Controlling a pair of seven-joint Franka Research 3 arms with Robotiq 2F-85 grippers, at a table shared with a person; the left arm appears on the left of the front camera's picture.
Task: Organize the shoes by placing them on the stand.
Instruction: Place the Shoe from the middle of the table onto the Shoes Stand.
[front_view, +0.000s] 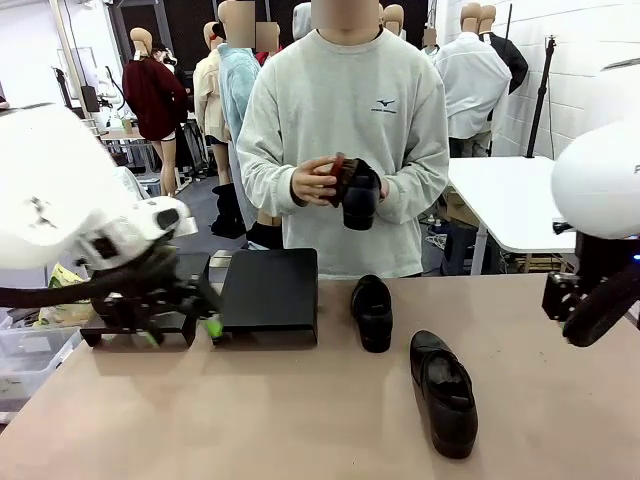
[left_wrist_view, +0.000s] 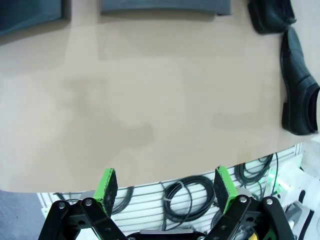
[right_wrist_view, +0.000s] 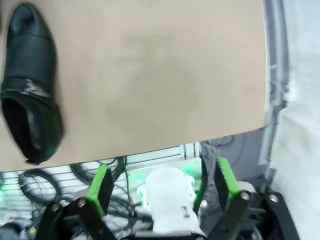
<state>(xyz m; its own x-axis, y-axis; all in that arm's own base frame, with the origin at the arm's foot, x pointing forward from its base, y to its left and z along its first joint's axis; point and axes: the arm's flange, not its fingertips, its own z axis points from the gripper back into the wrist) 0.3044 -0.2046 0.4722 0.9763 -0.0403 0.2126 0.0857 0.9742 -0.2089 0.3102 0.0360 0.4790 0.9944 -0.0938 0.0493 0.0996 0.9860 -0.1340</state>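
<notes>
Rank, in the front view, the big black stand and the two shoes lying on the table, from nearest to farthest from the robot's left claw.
1. Big black stand: right beside the left claw, just to its right.
2. Shoe in the middle: just right of the stand.
3. Shoe farther right: closer to the robot's side.

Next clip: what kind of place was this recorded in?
Probably a robotics lab or data-collection room: a white left arm and right arm flank a plain table, coiled cables lie below its near edge, and a white work table stands behind the person.
</notes>
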